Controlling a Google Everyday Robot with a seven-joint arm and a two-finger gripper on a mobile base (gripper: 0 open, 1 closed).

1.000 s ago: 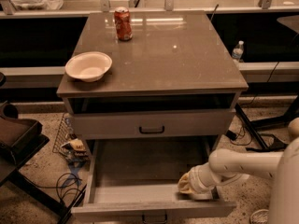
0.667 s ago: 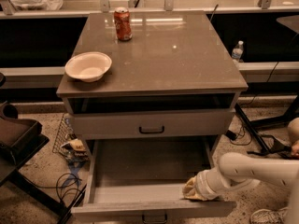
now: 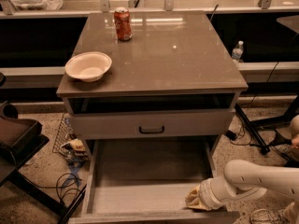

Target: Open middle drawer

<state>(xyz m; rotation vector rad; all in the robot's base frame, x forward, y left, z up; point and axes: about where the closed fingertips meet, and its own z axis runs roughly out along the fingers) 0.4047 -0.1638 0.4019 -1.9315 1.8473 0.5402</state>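
Note:
The middle drawer [image 3: 149, 171] is pulled far out below a closed grey drawer [image 3: 117, 124] that has a black bar handle [image 3: 152, 129]. Its grey inside looks empty. Its front lip [image 3: 154, 215] lies at the lower edge of the view, and its handle is out of view. My gripper [image 3: 194, 200], on the white arm [image 3: 261, 178] coming in from the right, sits low at the drawer's front right corner, just inside the lip.
On the cabinet's top [image 3: 187, 55] stand a red soda can [image 3: 123, 24] at the back and a white bowl [image 3: 88, 66] at the left edge. Cables and clutter [image 3: 70, 148] lie on the floor at left. A water bottle [image 3: 238, 51] stands behind at right.
My gripper has moved toward the front of the open drawer, lower in the view. The drawer's front lip has come slightly further out.

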